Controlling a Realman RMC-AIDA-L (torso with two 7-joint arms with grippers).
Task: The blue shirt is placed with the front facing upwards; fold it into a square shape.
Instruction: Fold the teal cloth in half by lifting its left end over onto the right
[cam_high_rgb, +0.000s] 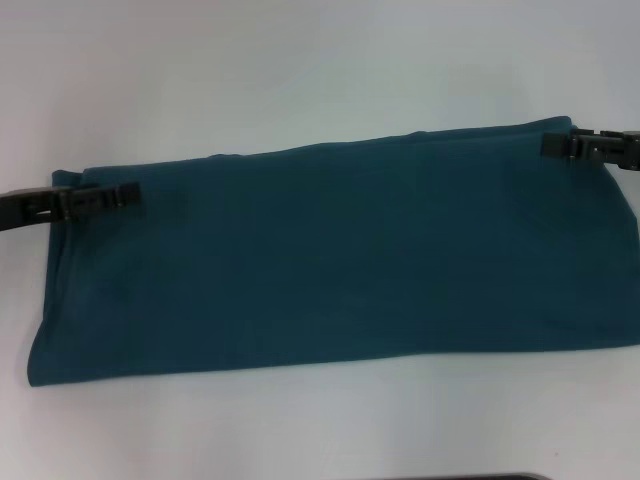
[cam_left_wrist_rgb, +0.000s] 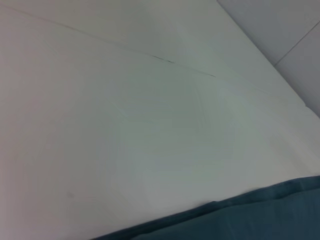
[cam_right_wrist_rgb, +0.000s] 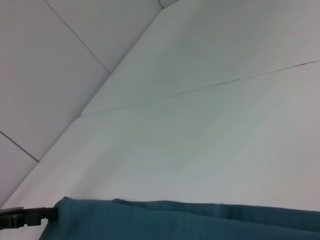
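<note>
The blue shirt (cam_high_rgb: 330, 260) lies across the middle of the white table (cam_high_rgb: 320, 60) as a long folded band, its near edge flat and lettering hidden. At its far corners the left gripper (cam_high_rgb: 100, 197) and right gripper (cam_high_rgb: 575, 146) each sit over the cloth edge, fingers open, not pinching it. Judged stage: lengthwise fold laid; next, one end must be carried over the other to square it.
</note>
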